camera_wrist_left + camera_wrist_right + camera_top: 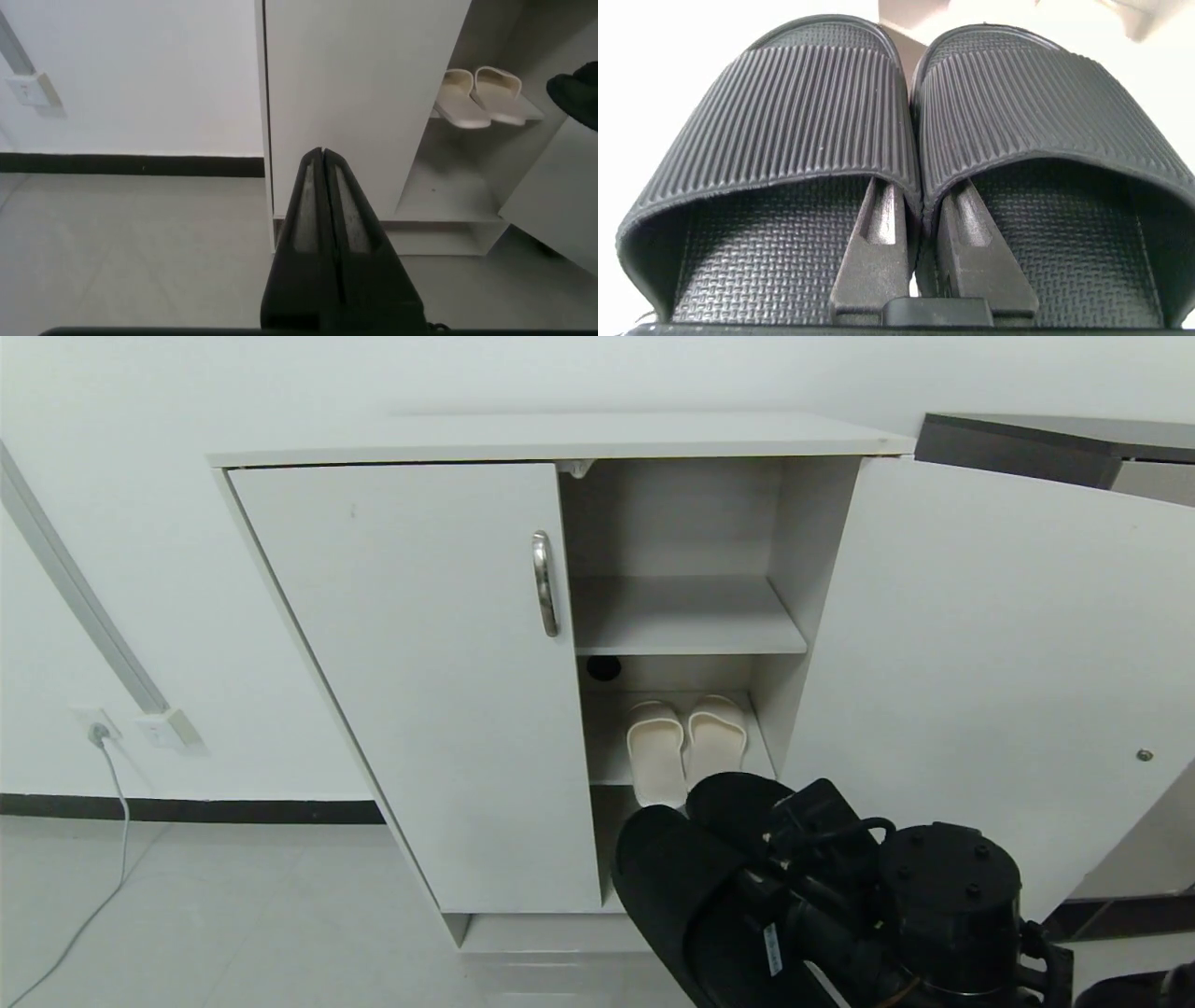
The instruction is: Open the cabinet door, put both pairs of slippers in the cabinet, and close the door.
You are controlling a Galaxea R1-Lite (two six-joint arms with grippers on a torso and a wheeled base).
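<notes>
We saw the white two-door cabinet (560, 439) standing against the wall, its left door (411, 681) flat against the front with a curved metal handle (544, 583) at its inner edge, and its right door (980, 663) swung wide open. Inside the open half, a pair of cream foam slippers (656, 751) lay side by side, toes toward the back, on the lower shelf (607, 756), their heels at its front edge. The bare upper shelf (686, 616) sat above them, and a dark round hole (603, 667) showed in the back panel between the two.

The pair of black ribbed-strap rubber slippers (691, 877) hung low in front of the opening, toes toward the cabinet, just below the cream pair. The right gripper (924, 191) had one finger inside each slipper, under the strap, and clamped their adjoining inner walls together between them.

The left gripper (323, 159) hung above the grey tiled floor (233, 915), pointing at the cabinet's base, its fingers pressed together with nothing between them.
</notes>
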